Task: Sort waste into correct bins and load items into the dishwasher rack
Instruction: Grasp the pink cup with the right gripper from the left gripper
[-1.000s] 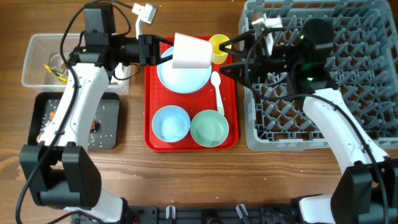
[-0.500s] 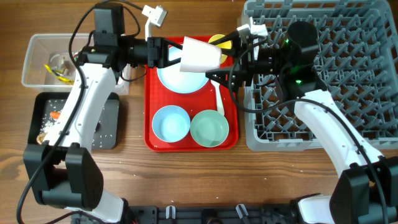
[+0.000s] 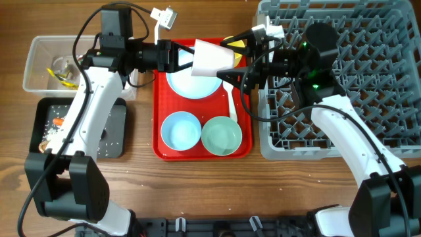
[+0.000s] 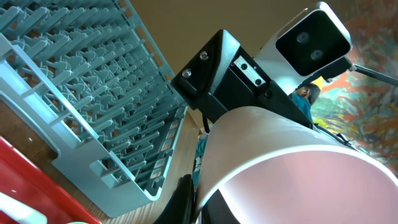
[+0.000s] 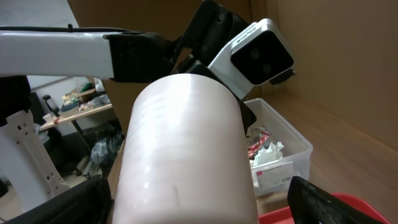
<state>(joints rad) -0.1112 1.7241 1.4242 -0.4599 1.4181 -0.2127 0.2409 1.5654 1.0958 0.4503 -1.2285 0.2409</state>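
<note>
The small white-pink cup [image 3: 214,58] hangs on its side above the red tray, its bottom pointing right. My left gripper [image 3: 181,56] is shut on the cup's rim; in the left wrist view the cup [image 4: 292,168] fills the lower right beside one black finger [image 4: 185,200]. My right gripper [image 3: 230,58] is open, with one jaw on each side of the cup's bottom end. In the right wrist view the cup [image 5: 186,149] sits between the two fingers [image 5: 336,200], with a small gap on the right side. The dishwasher rack [image 3: 368,79] lies to the right.
On the red tray [image 3: 160,131] are a white plate [image 3: 194,84], a blue bowl [image 3: 181,130], a green bowl [image 3: 222,135], a white spoon [image 3: 231,102] and a mostly hidden yellow cup [image 3: 229,42]. A clear tub [image 3: 39,49] with wrappers and a black tray [image 3: 113,131] stand at the left.
The left gripper carried the cup right and slightly down. The right gripper swung left from the rack until its open jaws flanked the cup's bottom end, and they have narrowed a little.
</note>
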